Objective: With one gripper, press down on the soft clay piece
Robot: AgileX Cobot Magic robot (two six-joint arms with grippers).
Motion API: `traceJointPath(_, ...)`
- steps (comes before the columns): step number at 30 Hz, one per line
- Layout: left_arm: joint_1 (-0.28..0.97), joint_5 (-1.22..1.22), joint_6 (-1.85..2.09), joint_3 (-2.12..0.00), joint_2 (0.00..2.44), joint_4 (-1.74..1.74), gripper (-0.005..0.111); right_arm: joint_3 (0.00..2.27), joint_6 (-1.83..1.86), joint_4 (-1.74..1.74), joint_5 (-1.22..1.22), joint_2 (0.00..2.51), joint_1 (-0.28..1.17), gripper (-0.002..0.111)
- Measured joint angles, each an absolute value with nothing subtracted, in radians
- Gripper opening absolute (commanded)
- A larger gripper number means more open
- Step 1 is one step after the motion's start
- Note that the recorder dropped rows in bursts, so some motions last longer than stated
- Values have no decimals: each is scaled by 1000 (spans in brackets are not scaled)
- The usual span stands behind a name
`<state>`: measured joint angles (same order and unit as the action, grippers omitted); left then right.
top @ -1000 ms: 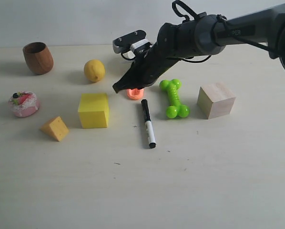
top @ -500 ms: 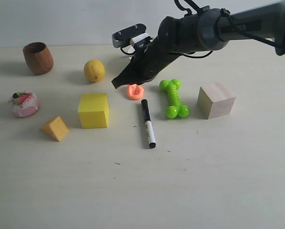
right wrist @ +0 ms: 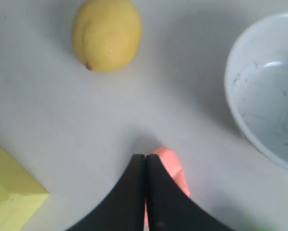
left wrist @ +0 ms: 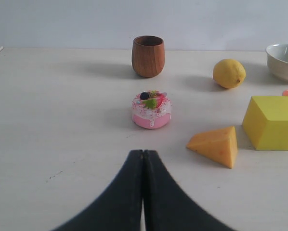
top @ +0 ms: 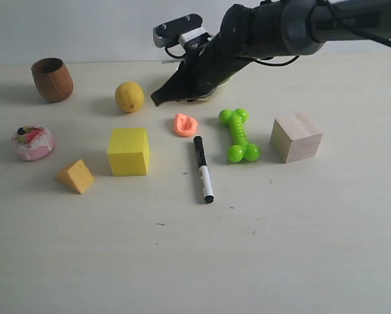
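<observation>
The right gripper, fingers pressed together and gripping nothing, is hovering seemingly just above the clay.

The right arm is thick, rounded and dark grey, with thin black cables looping beside it. A white-and-grey block sits just behind the black, tapered right gripper. The left gripper shows straight, tapered black fingers.
</observation>
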<state>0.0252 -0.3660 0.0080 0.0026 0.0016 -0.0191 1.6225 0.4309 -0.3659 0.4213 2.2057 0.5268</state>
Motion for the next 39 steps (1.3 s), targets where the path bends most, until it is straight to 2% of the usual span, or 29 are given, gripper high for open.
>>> traceJointPath(5,25,-366,8,3,2,-19,0,1599,367,-356,398,2148,521,0)
traceJointPath(12,25,-366,8,3,2,-19,0,1387,295,-345,293,2034,495,0)
traceJointPath(28,25,-366,8,3,2,-19,0,1070,210,-345,217,1598,488,0)
traceJointPath(39,25,-366,8,3,2,-19,0,1041,188,-279,403,1450,417,0)
